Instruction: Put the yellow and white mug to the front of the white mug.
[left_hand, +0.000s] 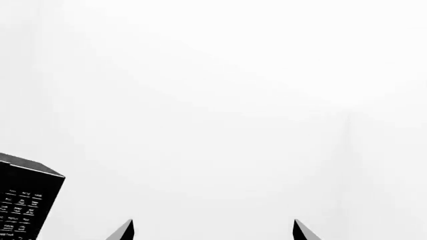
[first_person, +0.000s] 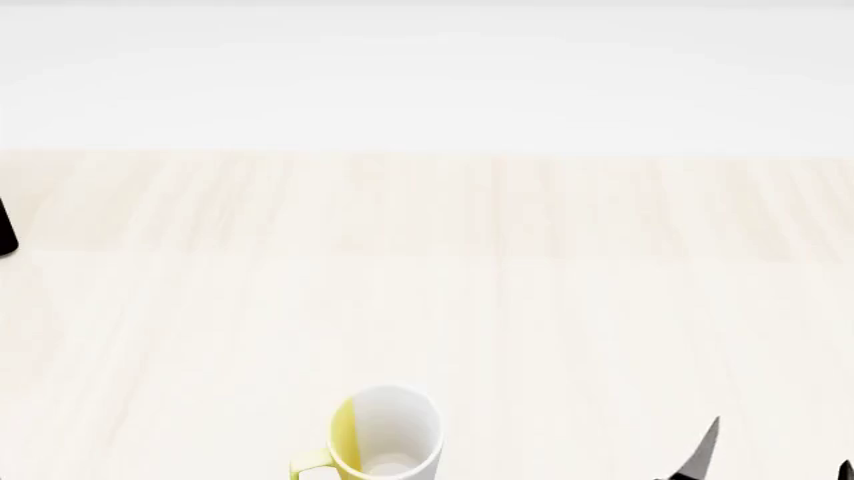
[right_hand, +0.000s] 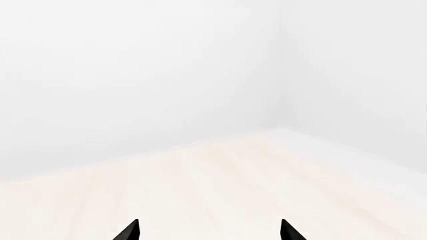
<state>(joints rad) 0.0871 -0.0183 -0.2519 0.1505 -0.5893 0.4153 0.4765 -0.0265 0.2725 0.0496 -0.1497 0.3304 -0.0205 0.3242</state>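
Note:
The yellow and white mug (first_person: 384, 435) stands upright on the pale wood table (first_person: 561, 300) at the near edge of the head view, its yellow handle toward the near left. The white mug is out of view. My right gripper (first_person: 774, 464) shows only its fingertips (first_person: 703, 448) at the bottom right, well to the right of the mug; in the right wrist view (right_hand: 209, 231) its tips are wide apart with nothing between them. My left gripper (left_hand: 213, 231) is open and empty, facing a white wall; it does not show in the head view.
A black box with white print (left_hand: 23, 200) stands close beside the left gripper. A black object (first_person: 6, 228) shows at the table's left edge in the head view. White walls stand behind the table (right_hand: 200, 180).

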